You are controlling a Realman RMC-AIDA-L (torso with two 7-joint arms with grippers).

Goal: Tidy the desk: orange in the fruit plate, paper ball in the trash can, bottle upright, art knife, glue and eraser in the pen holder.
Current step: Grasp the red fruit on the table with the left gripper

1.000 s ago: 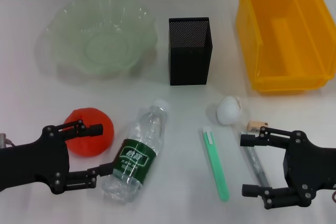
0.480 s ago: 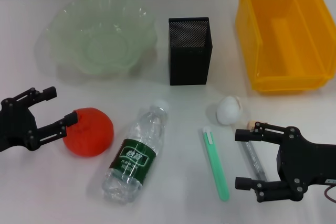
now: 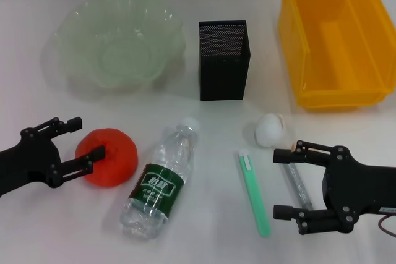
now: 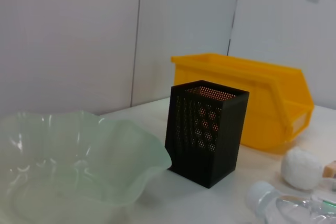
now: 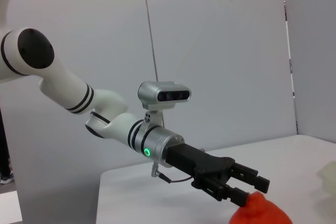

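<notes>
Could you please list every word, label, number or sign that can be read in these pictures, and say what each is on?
Bottle label: white print on dark green, too small and blurred to read.
Trash can, pen holder, fruit plate: no text visible.
Left gripper, right gripper: no readable marking.
Nothing in the pictures can be read.

Beside the black mesh pen holder (image 3: 224, 60), the trash can (image 3: 331, 41) was bright yellow and the fruit plate (image 3: 117, 38) translucent pale green. Nearer lay the red-orange orange (image 3: 110, 156), the white paper ball (image 3: 271, 130), and the clear bottle (image 3: 161, 180), dark-green labelled, white-capped.
</notes>
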